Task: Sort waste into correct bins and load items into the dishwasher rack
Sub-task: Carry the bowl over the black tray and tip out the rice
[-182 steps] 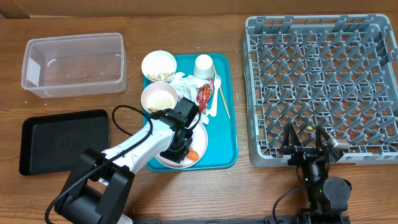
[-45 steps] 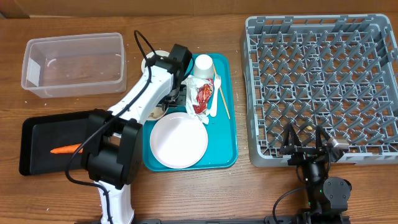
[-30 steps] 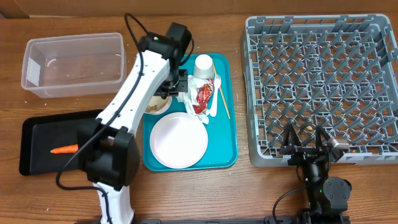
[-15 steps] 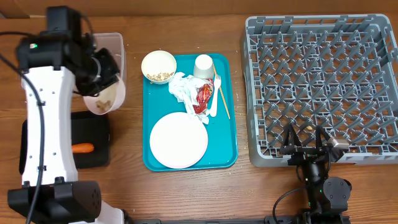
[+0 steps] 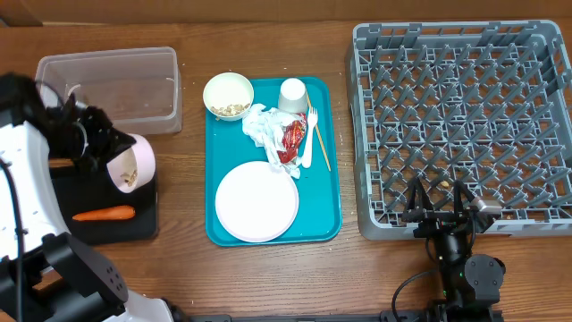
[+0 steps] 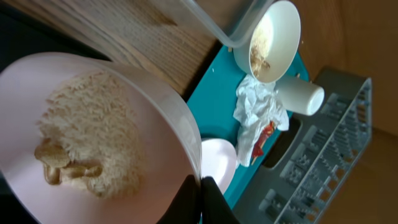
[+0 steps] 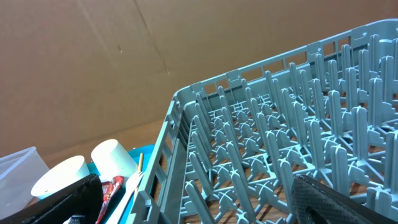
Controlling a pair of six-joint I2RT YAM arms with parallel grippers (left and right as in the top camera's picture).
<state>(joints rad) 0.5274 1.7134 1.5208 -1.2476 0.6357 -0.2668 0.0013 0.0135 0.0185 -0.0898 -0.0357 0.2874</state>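
Pale pink bowl (image 6: pixel 163 143), tipped on its side, is pinched at its rim by the left gripper (image 6: pixel 200 185), whose jaws are clenched on the thin wall. Pale rice scraps (image 6: pixel 93 130) cling to its inside. In the overhead view it hangs at left of centre, over the upper right corner of the black tray (image 5: pixel 116 231). The carrot (image 5: pixel 104 214) lies on that tray, below the bowl and apart from it.

The clear tub (image 5: pixel 116 94) sits at upper left, its lower edge near the black tray's upper edge. A strip of bare wood separates both bins from the teal tray (image 5: pixel 323 179), which carries the plate (image 5: pixel 257 202), a second bowl (image 5: pixel 228 96), the cup (image 5: pixel 292 96), napkins (image 5: pixel 262 125), red wrapper (image 5: pixel 291 139), fork (image 5: pixel 309 134) and chopstick (image 5: pixel 320 143).

A narrower gap of wood lies between the teal tray and the dishwasher rack (image 5: pixel 465 116) at right. The right gripper (image 5: pixel 438 204) rests at the rack's lower edge, jaws spread wide and holding nothing.
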